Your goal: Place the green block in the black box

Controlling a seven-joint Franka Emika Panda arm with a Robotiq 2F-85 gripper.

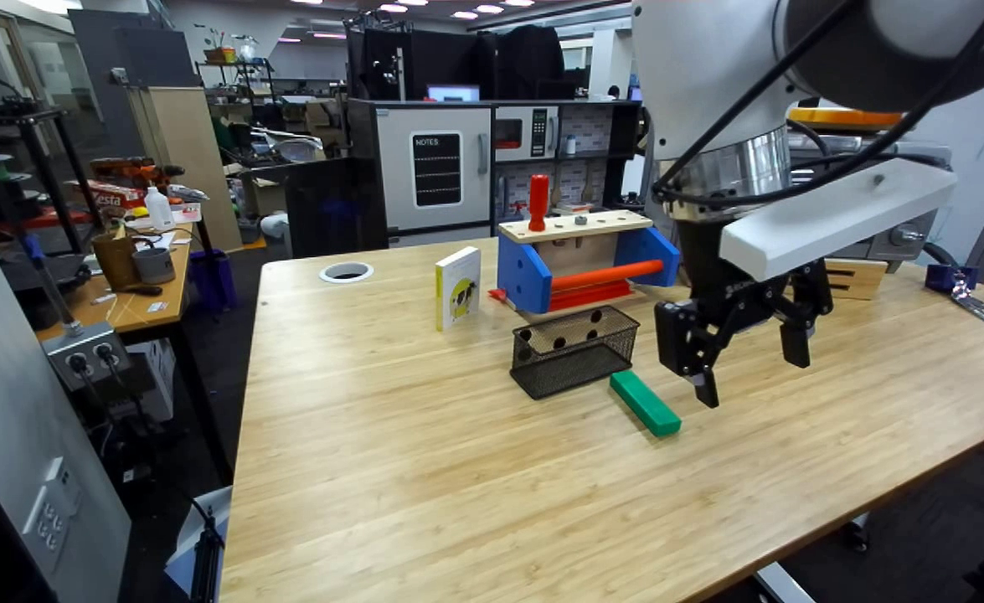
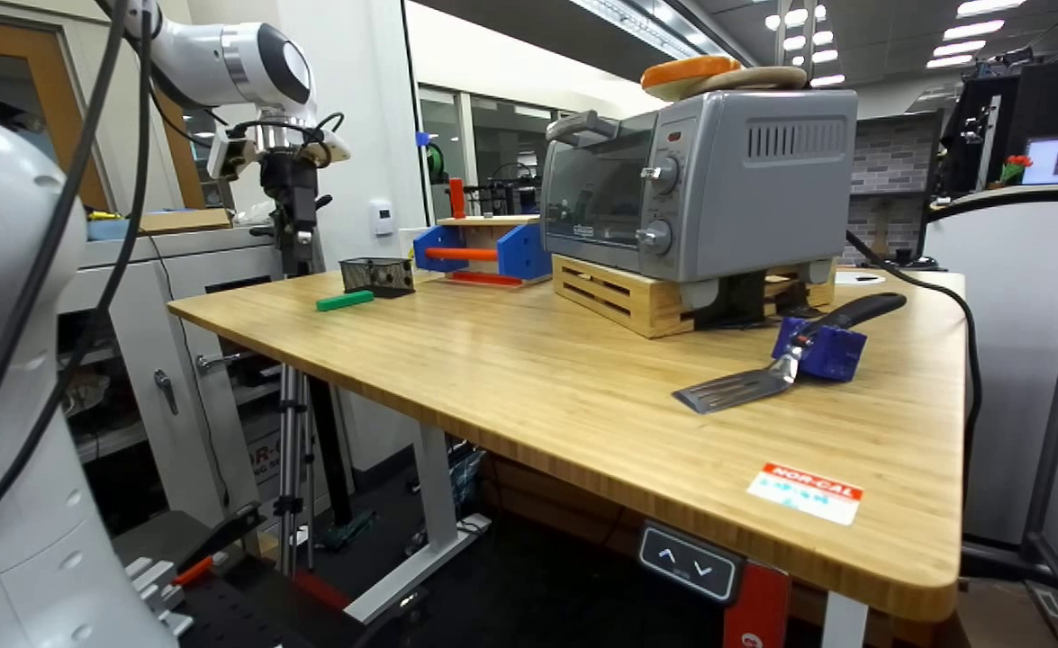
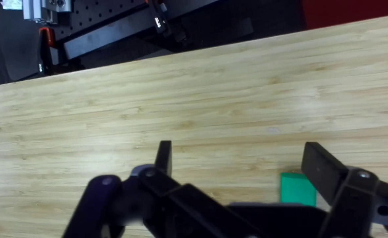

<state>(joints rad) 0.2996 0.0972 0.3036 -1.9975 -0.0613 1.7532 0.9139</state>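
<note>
The green block [image 1: 646,404], a slim bar, lies flat on the table near one end of the black box in both exterior views [image 2: 345,301]. The black box [image 1: 574,370] is a low open-top mesh basket standing upright, seen also in an exterior view [image 2: 377,277]; no block shows inside. My gripper [image 1: 753,375] is open and empty, pointing down above the table, beside the green block. In the wrist view the gripper [image 3: 238,145] has its fingers wide apart. One end of the green block [image 3: 298,189] shows by the right finger; the rest is hidden. The black box is out of the wrist view.
A blue toy workbench [image 1: 525,266] with red and orange parts stands behind the black box. A small white-and-yellow box [image 1: 458,289] stands upright beside it. A toaster oven [image 2: 709,180] sits on a wooden rack [image 2: 614,297]. A spatula [image 2: 745,387] leans on a purple block [image 2: 830,351].
</note>
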